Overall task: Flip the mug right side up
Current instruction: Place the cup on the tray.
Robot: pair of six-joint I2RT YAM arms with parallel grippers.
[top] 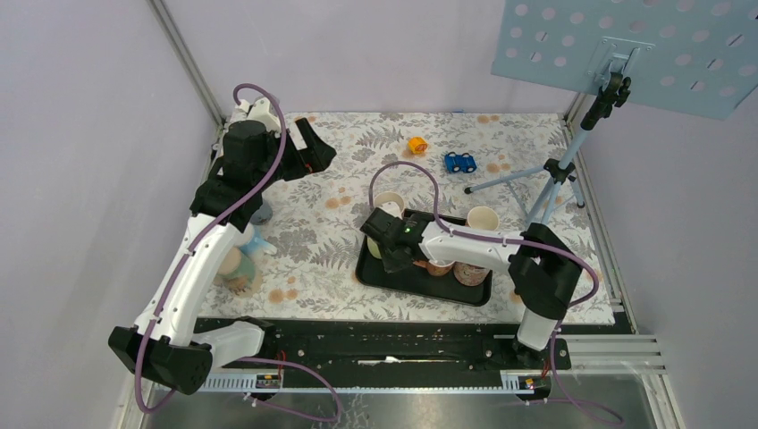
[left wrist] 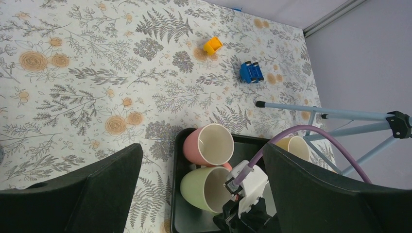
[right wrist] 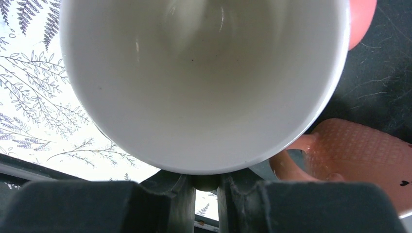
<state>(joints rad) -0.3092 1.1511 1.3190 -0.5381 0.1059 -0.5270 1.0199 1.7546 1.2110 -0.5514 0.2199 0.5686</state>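
So, left gripper (top: 307, 152): fingers spread wide, holding nothing, raised over the far left of the floral cloth (top: 313, 232), well apart from the tray.
Green mug (left wrist: 194, 189): at the left end of the black tray (top: 425, 288), tipped, with its pale mouth facing up and sideways rather than level.
Pink mug (left wrist: 194, 145): just beside the green mug on its far side, also leaning.
Right gripper (right wrist: 204, 183): fingers closed on the green mug's handle, both outside the mug.
Brownish mug (top: 471, 273): toward the tray's right end, no pale inside visible from above; probably mouth-down.
Done, as judged: handle gripped, mug partway through the turn.
Left: bring the mouth level, set the base on the tray, let go.
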